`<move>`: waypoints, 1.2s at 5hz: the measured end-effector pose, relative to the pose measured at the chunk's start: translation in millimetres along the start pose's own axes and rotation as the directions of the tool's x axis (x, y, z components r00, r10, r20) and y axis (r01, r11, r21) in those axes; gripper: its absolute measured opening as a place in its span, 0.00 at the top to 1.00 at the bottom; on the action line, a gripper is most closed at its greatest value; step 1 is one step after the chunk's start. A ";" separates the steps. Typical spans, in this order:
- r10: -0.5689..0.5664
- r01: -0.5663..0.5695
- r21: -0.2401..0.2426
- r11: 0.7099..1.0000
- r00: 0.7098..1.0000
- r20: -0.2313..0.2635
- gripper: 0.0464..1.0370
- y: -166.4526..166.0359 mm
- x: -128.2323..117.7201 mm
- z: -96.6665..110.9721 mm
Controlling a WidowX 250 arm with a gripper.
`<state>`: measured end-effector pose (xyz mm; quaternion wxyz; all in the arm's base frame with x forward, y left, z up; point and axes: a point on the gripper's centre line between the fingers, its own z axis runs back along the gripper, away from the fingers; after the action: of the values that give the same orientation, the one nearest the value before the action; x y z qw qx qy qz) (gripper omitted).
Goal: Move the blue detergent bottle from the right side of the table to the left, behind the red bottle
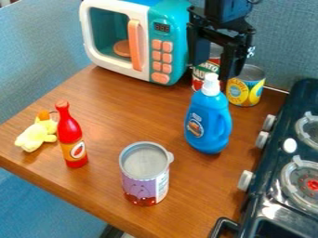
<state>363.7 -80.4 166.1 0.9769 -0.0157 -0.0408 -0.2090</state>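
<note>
Beside the microwave (153, 46), near the yellow can (245, 90): tool (214, 69) open, empty.
Risk: tall blue bottle (208, 121) stands close; a low sideways sweep could topple it.

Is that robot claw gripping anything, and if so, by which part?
Nothing appears to be held: the end effector is open near the white cap of the blue bottle, which stands on the wooden counter.

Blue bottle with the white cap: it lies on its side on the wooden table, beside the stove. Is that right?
Not on its side: the camera view shows the blue bottle standing upright. It does have the white cap and is on the wooden table beside the stove.
</note>
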 end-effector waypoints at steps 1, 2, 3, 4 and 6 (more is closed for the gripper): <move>0.017 -0.016 0.015 1.000 0.998 -0.056 0.04 4.5 0.2 -9.7; 0.018 -0.016 0.022 1.000 0.996 -0.083 0.04 7.1 1.9 -16.0; 0.004 -0.003 0.017 1.000 0.995 -0.102 0.04 7.6 2.8 -26.3; -0.002 0.002 -0.007 1.000 0.994 -0.107 0.04 4.9 5.3 -33.0; 0.009 -0.010 -0.011 1.000 0.993 -0.115 0.38 7.1 11.0 -39.7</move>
<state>379.5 -80.3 127.5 0.9785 -0.0093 0.0168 -0.2052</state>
